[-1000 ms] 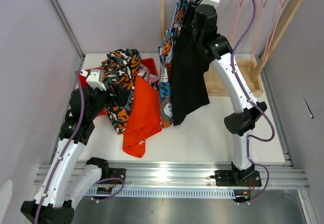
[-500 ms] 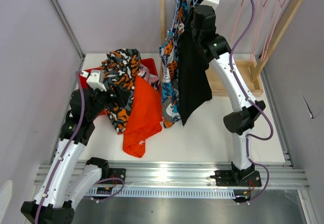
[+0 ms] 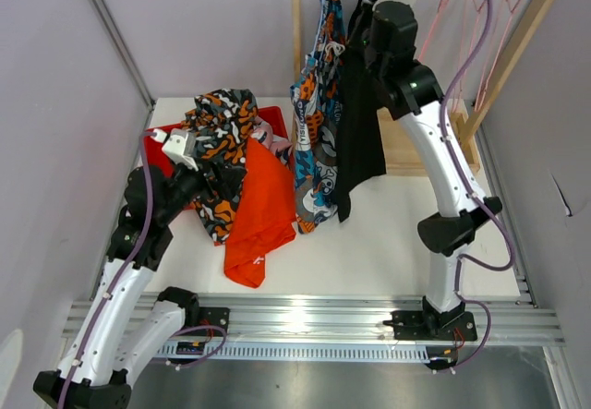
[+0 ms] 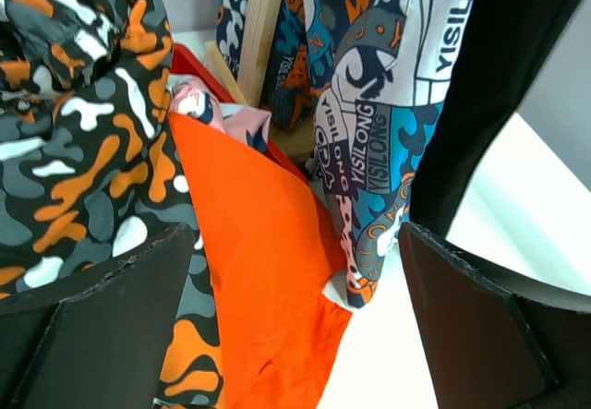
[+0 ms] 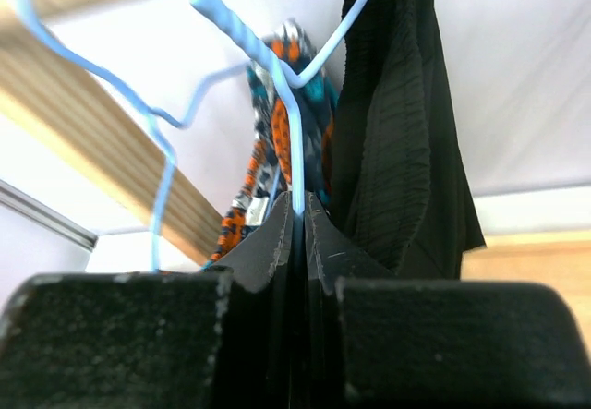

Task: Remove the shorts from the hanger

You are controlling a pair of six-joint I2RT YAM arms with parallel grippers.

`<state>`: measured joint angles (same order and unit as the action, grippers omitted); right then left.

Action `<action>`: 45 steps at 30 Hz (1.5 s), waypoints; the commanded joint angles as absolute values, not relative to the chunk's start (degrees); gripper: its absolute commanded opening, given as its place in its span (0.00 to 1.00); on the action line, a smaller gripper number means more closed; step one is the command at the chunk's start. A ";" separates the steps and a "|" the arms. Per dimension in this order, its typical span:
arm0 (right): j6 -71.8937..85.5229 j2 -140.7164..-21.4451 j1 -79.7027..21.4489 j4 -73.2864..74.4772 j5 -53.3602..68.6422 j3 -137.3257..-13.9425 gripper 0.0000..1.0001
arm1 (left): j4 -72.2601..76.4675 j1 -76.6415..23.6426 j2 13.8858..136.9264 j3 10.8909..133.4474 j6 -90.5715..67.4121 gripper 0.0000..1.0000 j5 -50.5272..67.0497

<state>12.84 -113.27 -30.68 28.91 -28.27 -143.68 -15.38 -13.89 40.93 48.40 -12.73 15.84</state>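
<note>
Jaws of the right gripper [image 5: 297,208] are clenched on the blue wire hanger [image 5: 294,137] carrying the black shorts [image 3: 358,123], high at the wooden rack [image 3: 298,21]; the left gripper [image 4: 295,234] waits released beside the orange shorts [image 3: 259,210]. Next, I judge, the hanger must slide right along the rack carefully.

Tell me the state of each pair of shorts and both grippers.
Black shorts, on hanger.
Blue shorts, hanging from rack.
Orange shorts, off, draped from bin.
Blotched shorts, off, heaped on bin.
Pink shorts, off, mostly buried.
Left gripper, open, empty.
Right gripper, shut on hanger.
</note>
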 commanded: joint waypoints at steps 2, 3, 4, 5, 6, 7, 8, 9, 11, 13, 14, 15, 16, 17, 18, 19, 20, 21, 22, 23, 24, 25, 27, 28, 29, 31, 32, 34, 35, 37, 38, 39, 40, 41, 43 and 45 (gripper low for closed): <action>10.55 -105.30 -31.20 24.26 -29.79 -145.46 0.00 | -11.95 -14.41 40.69 48.34 -10.63 0.99 18.72; 10.72 -104.68 -31.29 25.21 -29.88 -145.20 0.00 | -11.78 -14.59 40.78 48.34 -10.46 1.00 19.07; 10.81 -103.20 -31.46 25.66 -30.58 -144.06 0.00 | -11.86 -15.20 41.04 49.04 -10.28 0.99 19.59; 11.25 -102.14 -31.73 25.84 -30.76 -142.92 0.00 | -12.30 -17.47 41.31 49.56 -10.11 0.99 19.34; 11.69 -100.82 -32.34 25.84 -30.94 -141.26 0.00 | -12.65 -19.23 42.09 51.05 -9.59 0.99 19.25; 11.78 -99.33 -32.87 25.40 -31.11 -139.33 0.00 | -13.09 -21.60 42.62 52.89 -9.06 0.99 17.86; 11.86 -96.10 -33.65 24.97 -32.24 -134.70 0.00 | -14.05 -27.97 43.06 53.87 -8.53 0.99 15.93; 11.78 -94.15 -35.23 23.48 -32.95 -132.04 0.00 | -14.32 -31.43 44.11 55.88 -7.57 0.99 13.65; 11.87 -89.24 -36.99 22.33 -34.79 -124.94 0.00 | -14.33 -41.94 45.43 58.61 -7.38 0.99 8.21; 12.22 -86.50 -39.71 21.89 -36.20 -121.39 0.00 | -12.75 -51.53 47.80 61.34 -7.64 0.99 4.07; 12.48 -84.14 -40.86 21.88 -37.86 -118.68 0.00 | -11.96 -54.81 48.86 62.13 -7.73 0.99 2.04; 12.39 -82.98 -42.00 21.88 -38.84 -117.26 0.00 | -10.13 -57.89 50.09 63.44 -7.30 0.99 0.28; 11.96 -81.92 -44.80 21.54 -40.07 -115.94 0.00 | -9.41 -60.79 53.06 64.68 -7.03 0.99 -2.87; 11.61 -79.83 -46.39 21.10 -41.47 -113.32 0.00 | -8.97 -65.26 54.83 65.56 -6.16 0.99 -6.12; 11.17 -78.67 -47.62 20.31 -43.75 -112.16 0.00 | -8.53 -66.96 56.76 68.87 -5.63 0.99 -7.63; 11.25 -77.97 -49.72 20.30 -44.47 -111.37 0.00 | -8.26 -69.32 60.43 69.86 -5.45 0.99 -8.95; 11.51 -77.18 -50.62 20.30 -45.08 -110.57 0.00 | -7.91 -69.87 62.03 70.83 -5.36 0.99 -9.40; 11.69 -75.95 -51.32 20.56 -46.04 -109.61 0.00 | -7.21 -70.31 63.44 72.49 -5.80 0.99 -8.71; 12.04 -75.50 -52.02 20.91 -46.66 -109.34 0.00 | -5.64 -71.01 64.59 73.73 -6.06 0.99 -8.53; 12.21 -75.06 -53.51 21.18 -47.28 -109.25 0.00 | -4.84 -71.36 66.60 74.26 -6.33 0.99 -8.44; 12.13 -74.19 -54.22 21.79 -47.81 -109.07 0.00 | -4.14 -71.63 67.49 75.22 -6.50 0.99 -8.70; 11.95 -73.66 -55.01 21.88 -49.20 -108.81 0.00 | -3.35 -72.15 68.37 76.02 -6.50 0.99 -9.05; 11.78 -72.43 -56.60 21.36 -50.18 -108.28 0.00 | -2.99 -72.60 71.01 76.99 -6.85 0.99 -10.45; 11.69 -71.46 -56.95 21.18 -50.79 -108.02 0.00 | -2.73 -73.38 71.71 77.17 -6.77 0.99 -11.42; 11.78 -71.11 -57.56 21.36 -51.06 -108.10 0.00 | -1.85 -73.82 72.24 77.17 -6.77 0.99 -12.99; 12.04 -70.06 -58.09 21.88 -51.76 -107.93 0.00 | -0.80 -74.70 73.65 76.56 -6.59 0.94 -17.46; 12.82 -69.53 -58.36 22.32 -51.85 -107.67 0.00 | 0.17 -74.88 74.09 76.38 -6.42 0.88 -18.88; 13.53 -68.21 -58.80 22.41 -51.85 -106.88 0.00 | 2.45 -74.88 75.32 76.11 -6.15 0.60 -22.48; 13.97 -67.77 -58.89 22.33 -51.94 -105.74 0.00 | 2.81 -74.88 75.93 76.20 -5.72 0.50 -23.80; 14.06 -67.15 -58.97 22.15 -52.12 -104.94 0.00 | 2.81 -74.97 76.82 76.73 -5.71 0.00 -26.44; 13.89 -66.97 -58.97 21.80 -52.73 -104.68 0.00 | 2.81 -75.23 76.82 76.55 -5.63 0.00 -27.76; 12.67 -67.15 -58.97 21.62 -52.91 -104.85 0.00 | 2.29 -75.50 76.56 76.20 -5.54 0.00 -27.69; 11.70 -67.24 -58.97 21.36 -53.00 -105.11 0.00 | 1.94 -77.15 75.68 75.94 -5.45 0.00 -28.12; 10.65 -68.02 -58.97 20.75 -53.35 -105.64 0.00 | 1.67 -78.65 75.06 75.33 -4.67 0.00 -30.39; 7.57 -69.25 -58.62 20.92 -54.40 -109.15 0.00 | 0.79 -84.16 73.48 72.26 -4.31 0.00 -33.12; 5.98 -71.35 -58.01 21.71 -54.23 -113.87 0.00 | 0.62 -88.75 70.59 67.71 -5.09 0.00 -38.48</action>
<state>10.00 -69.95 -58.37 26.37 -52.29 -106.83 -0.03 -82.35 75.16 72.10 -5.50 -29.80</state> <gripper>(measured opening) 0.065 0.023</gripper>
